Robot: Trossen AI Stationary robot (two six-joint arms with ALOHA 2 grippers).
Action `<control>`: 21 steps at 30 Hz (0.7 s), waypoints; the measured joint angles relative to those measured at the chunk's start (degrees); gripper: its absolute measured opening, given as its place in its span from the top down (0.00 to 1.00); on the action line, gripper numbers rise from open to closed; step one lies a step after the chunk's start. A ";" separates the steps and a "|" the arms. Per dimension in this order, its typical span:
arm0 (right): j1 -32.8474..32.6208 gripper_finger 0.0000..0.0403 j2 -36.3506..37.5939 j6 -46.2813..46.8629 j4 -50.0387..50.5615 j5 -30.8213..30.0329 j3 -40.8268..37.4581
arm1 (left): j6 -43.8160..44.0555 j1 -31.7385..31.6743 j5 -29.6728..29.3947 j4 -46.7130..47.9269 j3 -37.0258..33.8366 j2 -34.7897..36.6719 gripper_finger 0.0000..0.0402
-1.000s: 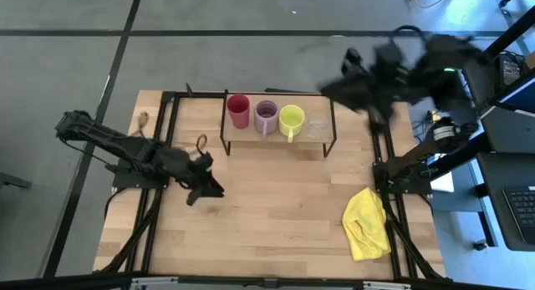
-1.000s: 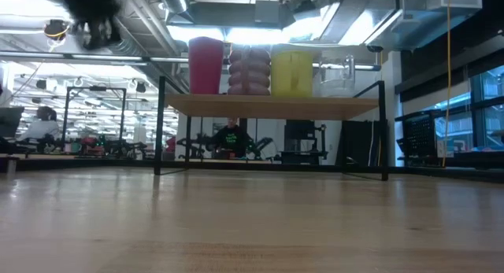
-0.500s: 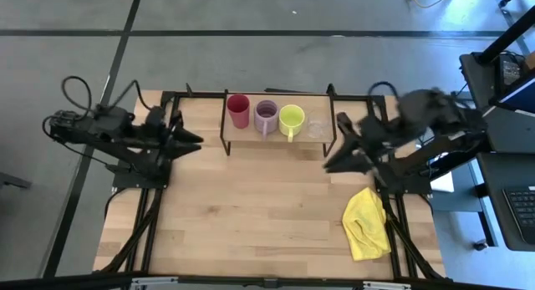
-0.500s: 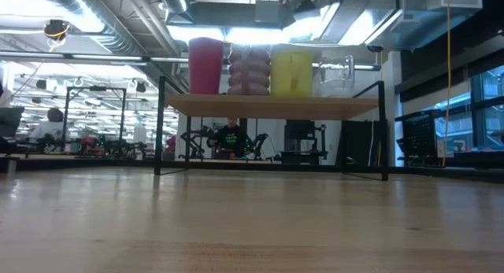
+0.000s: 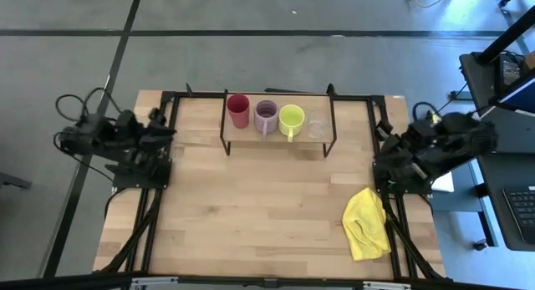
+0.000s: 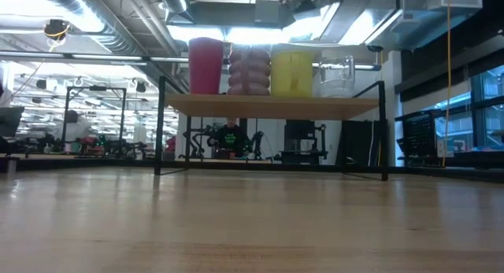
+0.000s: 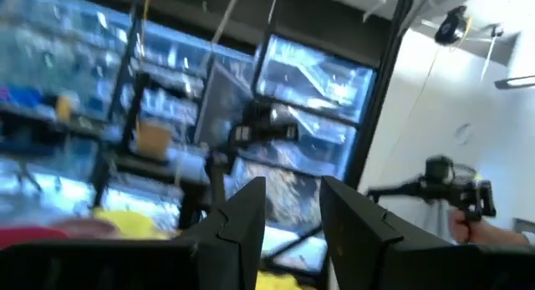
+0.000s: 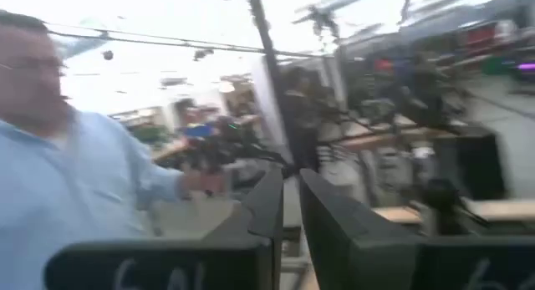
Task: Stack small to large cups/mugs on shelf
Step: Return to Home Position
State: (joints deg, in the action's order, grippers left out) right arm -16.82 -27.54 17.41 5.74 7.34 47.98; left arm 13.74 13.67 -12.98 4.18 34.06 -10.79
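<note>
On the shelf [image 5: 322, 138], in a row along its board [image 6: 272, 106], stand on their bases the red cup [image 5: 238, 111], the lilac mug [image 5: 266, 117], the yellow-green mug [image 5: 291, 119] and the tiny clear glass [image 5: 317, 125]. The low view shows the same row: red cup [image 6: 205, 66], lilac mug [image 6: 249, 68], yellow-green mug [image 6: 291, 72], glass [image 6: 337, 76]. My left arm [image 5: 125, 139] is folded at the table's left edge, and its gripper [image 7: 292, 198] is open by a narrow gap. The right arm [image 5: 426, 148] is folded at the right edge, with its gripper [image 8: 289, 185] shut. Both grippers are empty.
A crumpled yellow cloth [image 5: 366, 223] lies near the table's right near corner. The shelf's black wire legs [image 6: 161, 123] stand on the tabletop [image 5: 267, 206]. A person in a light blue shirt [image 8: 75, 190] stands beyond the table in the right wrist view.
Both arms have drawn back from over the table. The left gripper has moved from the middle-left of the tabletop toward the left edge and folded in. The right arm has come down from beside the shelf's right end and folded at the right edge. The cups have stayed still.
</note>
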 joint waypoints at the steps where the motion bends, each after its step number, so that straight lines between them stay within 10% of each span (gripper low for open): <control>1: 0.08 0.89 2.98 -0.74 -0.39 -1.38 -3.11 | -1.49 -0.12 -0.58 0.73 -0.22 2.12 0.73; 9: 0.04 0.89 18.87 -14.83 -6.92 -9.22 -21.31 | -1.45 -0.17 -3.49 3.64 -7.79 10.60 0.73; 21: 0.04 0.89 25.92 -29.79 -36.02 -8.76 -45.21 | 1.76 -0.27 -7.35 -21.08 -29.69 10.54 0.73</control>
State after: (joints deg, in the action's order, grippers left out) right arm -16.78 -1.62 -12.38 -30.28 -1.43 2.78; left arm 15.49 13.40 -20.33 -16.89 4.37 -0.25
